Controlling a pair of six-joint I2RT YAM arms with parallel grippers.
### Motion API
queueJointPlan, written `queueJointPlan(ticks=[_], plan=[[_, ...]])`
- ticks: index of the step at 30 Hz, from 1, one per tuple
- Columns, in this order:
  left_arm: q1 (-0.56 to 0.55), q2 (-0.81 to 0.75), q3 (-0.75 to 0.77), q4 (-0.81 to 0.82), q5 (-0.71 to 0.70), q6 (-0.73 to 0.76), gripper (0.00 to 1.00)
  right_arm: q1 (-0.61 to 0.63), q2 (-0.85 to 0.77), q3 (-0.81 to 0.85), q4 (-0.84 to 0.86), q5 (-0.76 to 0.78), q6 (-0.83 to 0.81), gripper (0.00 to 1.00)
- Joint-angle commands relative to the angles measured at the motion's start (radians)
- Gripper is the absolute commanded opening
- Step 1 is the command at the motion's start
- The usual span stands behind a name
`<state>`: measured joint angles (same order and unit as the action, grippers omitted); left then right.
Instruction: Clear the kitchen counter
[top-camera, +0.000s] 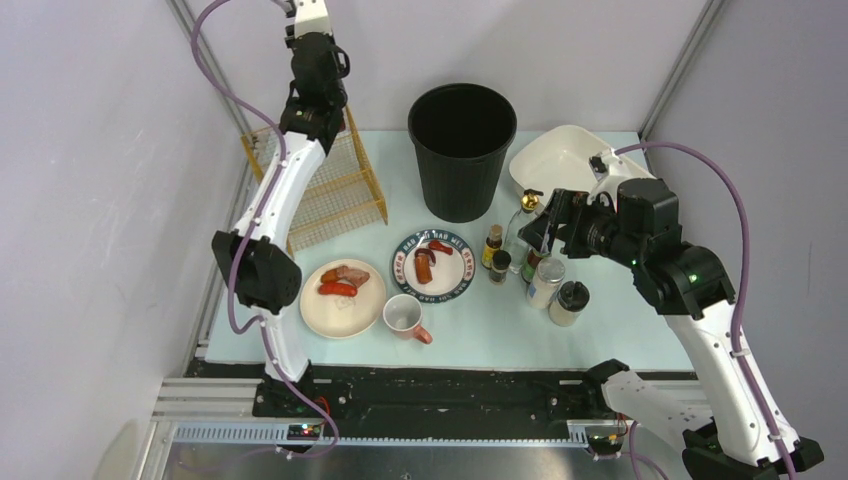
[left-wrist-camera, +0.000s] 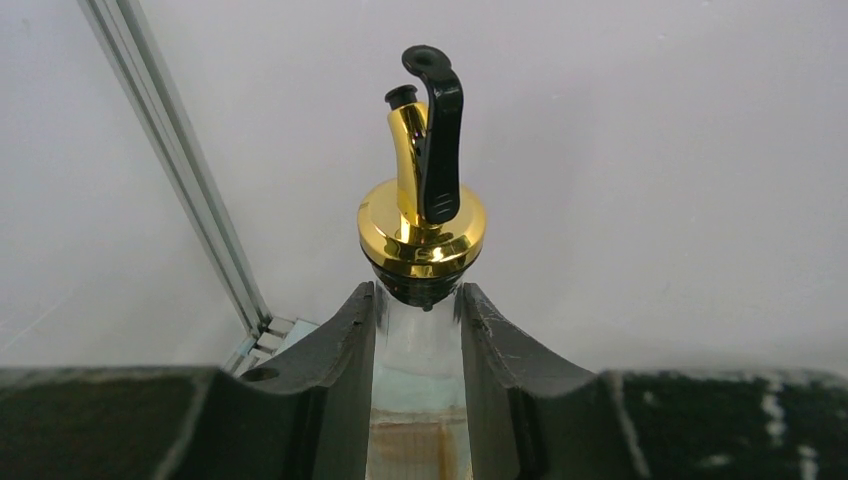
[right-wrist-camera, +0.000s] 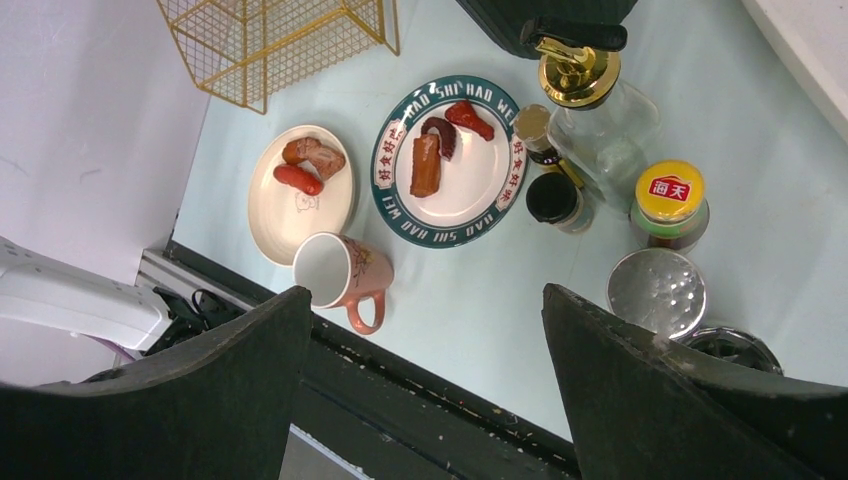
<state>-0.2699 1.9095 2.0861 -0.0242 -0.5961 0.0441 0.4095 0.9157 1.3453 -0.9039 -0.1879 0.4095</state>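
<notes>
Bench (top-camera: 480, 335): pale mint slab under both arms; rigid and smooth, so I expect things to slide on it.
Near edge: mug (top-camera: 405, 317), cream plate (top-camera: 312, 312).
Middle: patterned plate (top-camera: 400, 265).
Right edge: jars (top-camera: 545, 282); my right fingers (right-wrist-camera: 250, 350) spread wide above them, empty.
Far edge: black bin (top-camera: 462, 150), white basin (top-camera: 560, 160).
Far-left corner: wire basket (top-camera: 340, 190); above it my left fingers (left-wrist-camera: 340, 350) clamp a glass bottle (left-wrist-camera: 420, 220) below its pourer. I judge it fragile and slippery.

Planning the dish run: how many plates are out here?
2, both on the kitchen counter. A cream plate with sausages sits front left beside the mug; a green-rimmed plate with food lies in front of the black bin. None seems hidden.
</notes>
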Motion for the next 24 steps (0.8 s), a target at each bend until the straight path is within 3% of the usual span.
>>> queueJointPlan(ticks=[1, 11, 24], plan=[[0.016, 0.000, 0.061, 0.117, 0.000, -0.029, 0.00, 0.004, 0.004, -0.007, 0.023, 0.008, -0.017, 0.89], [0.036, 0.025, 0.007, 0.123, 0.042, -0.108, 0.00, 0.007, 0.000, -0.037, 0.024, 0.017, -0.015, 0.89], [0.034, 0.001, -0.173, 0.165, 0.043, -0.174, 0.00, 0.008, -0.041, -0.075, 0.001, 0.039, -0.020, 0.90]])
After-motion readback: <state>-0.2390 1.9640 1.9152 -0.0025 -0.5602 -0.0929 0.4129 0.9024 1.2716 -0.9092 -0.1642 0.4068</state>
